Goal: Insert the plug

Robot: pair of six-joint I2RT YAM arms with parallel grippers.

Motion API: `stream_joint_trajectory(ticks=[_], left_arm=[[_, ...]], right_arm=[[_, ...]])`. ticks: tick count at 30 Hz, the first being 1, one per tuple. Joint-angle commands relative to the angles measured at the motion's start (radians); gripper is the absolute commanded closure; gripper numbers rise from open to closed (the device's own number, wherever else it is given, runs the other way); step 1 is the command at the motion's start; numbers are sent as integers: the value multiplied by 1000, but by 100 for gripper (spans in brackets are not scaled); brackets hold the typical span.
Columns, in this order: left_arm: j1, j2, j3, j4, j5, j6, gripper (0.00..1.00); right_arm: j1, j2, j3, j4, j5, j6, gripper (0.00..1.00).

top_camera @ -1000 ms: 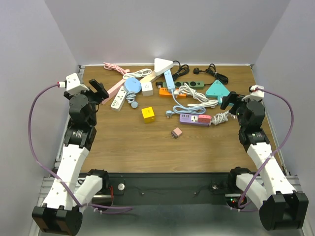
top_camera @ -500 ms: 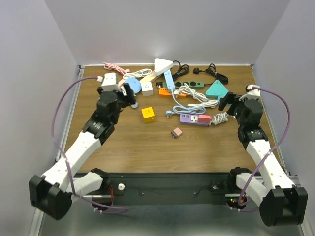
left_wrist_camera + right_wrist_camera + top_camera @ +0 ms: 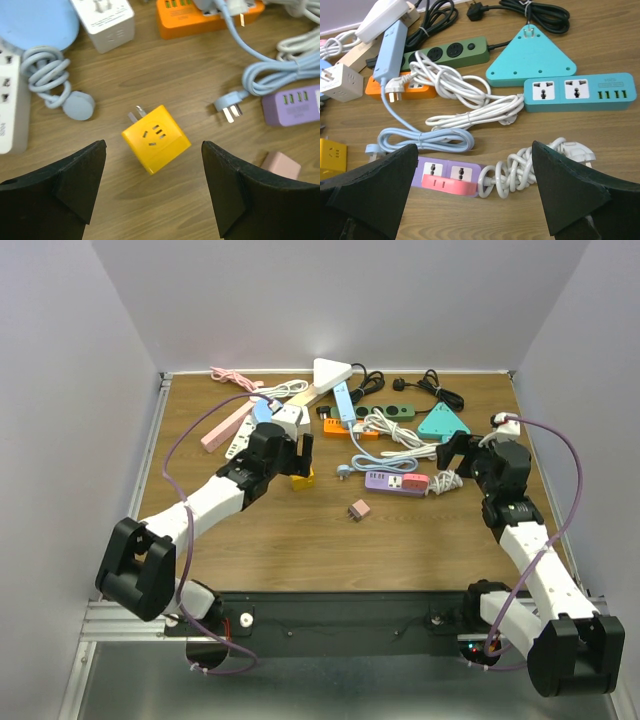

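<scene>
A yellow cube adapter (image 3: 156,137) with plug prongs on its far side lies on the wooden table (image 3: 300,530). My left gripper (image 3: 153,150) hovers open right above it, one finger on each side and neither touching. A light blue three-pin plug (image 3: 227,107) lies to the cube's right, beside a purple power strip (image 3: 295,104). In the top view the left gripper (image 3: 295,455) sits over the cube (image 3: 301,480). My right gripper (image 3: 475,147) is open above the purple strip (image 3: 447,175) and its coiled white cord (image 3: 520,167), holding nothing.
A small pink adapter (image 3: 359,510) lies alone in front of the pile. Behind are a teal triangular socket (image 3: 443,422), a green strip (image 3: 385,412), an orange strip (image 3: 345,427), a white triangular block (image 3: 332,372), a pink strip (image 3: 225,428) and black cords (image 3: 430,388).
My left arm has swung from the table's left edge rightwards to above the yellow cube. The right gripper has edged left toward the purple strip. Both stay open.
</scene>
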Motion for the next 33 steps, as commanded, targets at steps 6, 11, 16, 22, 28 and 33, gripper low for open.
stream_joint_trajectory(ticks=[6, 11, 16, 22, 28, 33], left_arm=[[-29, 54, -8, 107, 108, 144, 11], [-29, 112, -16, 133, 131, 232, 10], [-28, 168, -9, 152, 113, 276, 9], [-3, 244, 27, 141, 148, 322, 8], [8, 257, 30, 138, 133, 329, 8], [14, 280, 45, 89, 96, 319, 8]], right_arm=[[4, 11, 37, 13, -119, -10, 0], [5, 15, 40, 13, -140, -15, 0], [4, 19, 41, 13, -151, -15, 0], [5, 17, 44, 11, -157, -15, 0], [5, 22, 49, 10, -157, -18, 0], [4, 28, 52, 8, -163, -18, 0]])
